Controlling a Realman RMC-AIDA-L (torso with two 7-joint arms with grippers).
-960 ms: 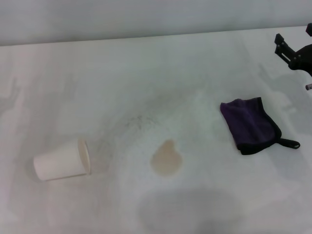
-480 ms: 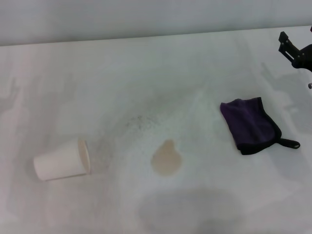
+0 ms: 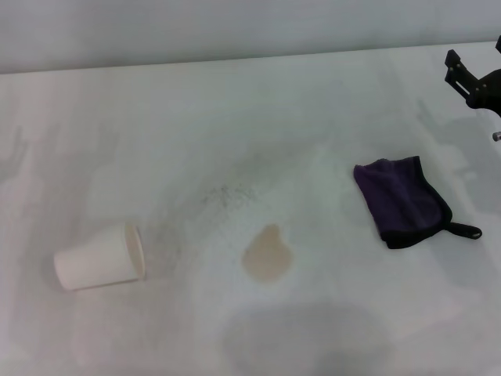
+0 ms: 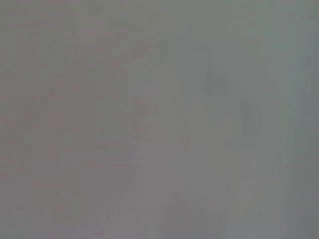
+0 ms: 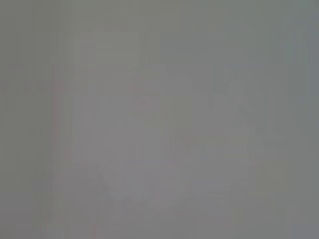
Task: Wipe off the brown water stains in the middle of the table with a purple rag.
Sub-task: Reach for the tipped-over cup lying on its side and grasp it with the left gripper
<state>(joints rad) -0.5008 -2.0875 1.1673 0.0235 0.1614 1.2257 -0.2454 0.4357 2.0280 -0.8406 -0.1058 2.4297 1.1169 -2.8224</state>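
The brown water stains (image 3: 267, 256) form one small tan puddle on the white table (image 3: 235, 117), a little in front of its middle. The purple rag (image 3: 401, 201) lies folded to the right of the puddle, its black loop pointing right. My right gripper (image 3: 475, 53) hangs at the far right edge of the head view, behind and to the right of the rag and well apart from it. Its fingers stand open with nothing between them. My left gripper is out of view. Both wrist views show only plain grey.
A white paper cup (image 3: 99, 258) lies on its side at the front left, mouth toward the puddle. Faint grey speckles (image 3: 223, 194) mark the table behind the puddle. A grey wall runs along the table's far edge.
The right gripper has stayed in about the same place at the edge. The rag, puddle and cup have not moved.
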